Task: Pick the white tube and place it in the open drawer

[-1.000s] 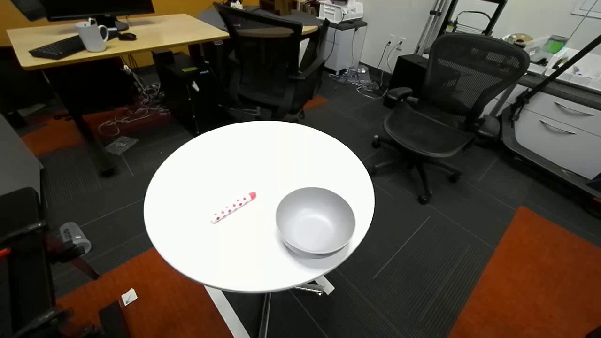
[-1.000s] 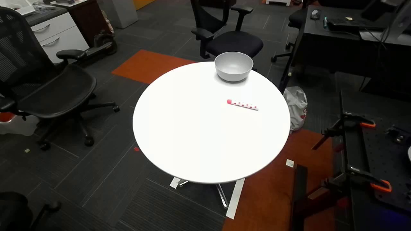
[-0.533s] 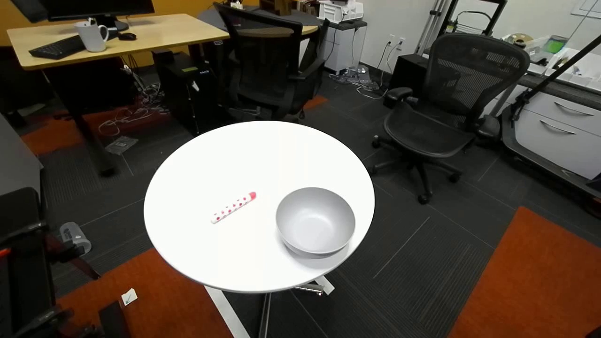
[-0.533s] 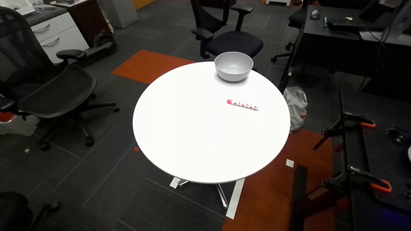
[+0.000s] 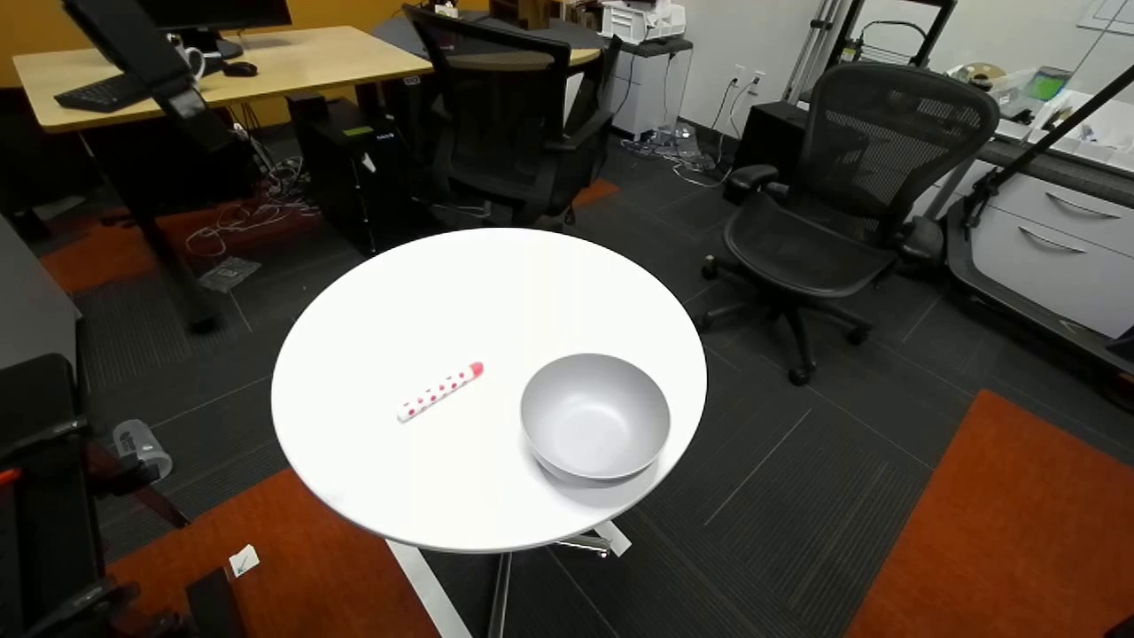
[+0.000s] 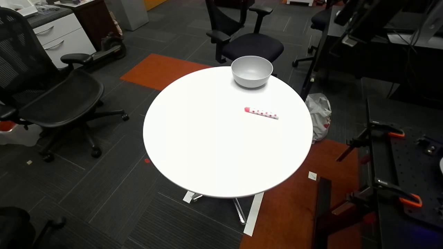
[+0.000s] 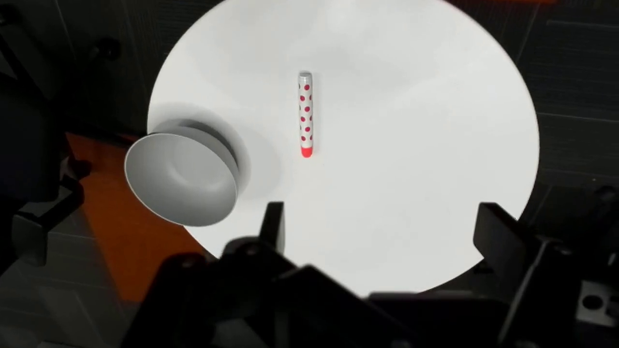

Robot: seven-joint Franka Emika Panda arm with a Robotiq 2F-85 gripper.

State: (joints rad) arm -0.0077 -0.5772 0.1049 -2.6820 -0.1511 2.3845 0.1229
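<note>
One slim, white, cylindrical tube (image 7: pixel 305 113) with red dots and a red end: lying flat on the round, white table (image 7: pixel 411 125). One round, smooth, grey bowl (image 7: pixel 186 181): upright on the same table, by its edge, near the tube's red end but not touching it. One black, two-fingered gripper (image 7: pixel 381 220), my own: seen in the wrist view, jaws spread wide, holding nothing, well apart from tube and bowl.

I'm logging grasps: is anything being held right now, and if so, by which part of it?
Nothing is held: the end effector is open and empty, and the red-dotted white tube lies on the round white table.
</note>
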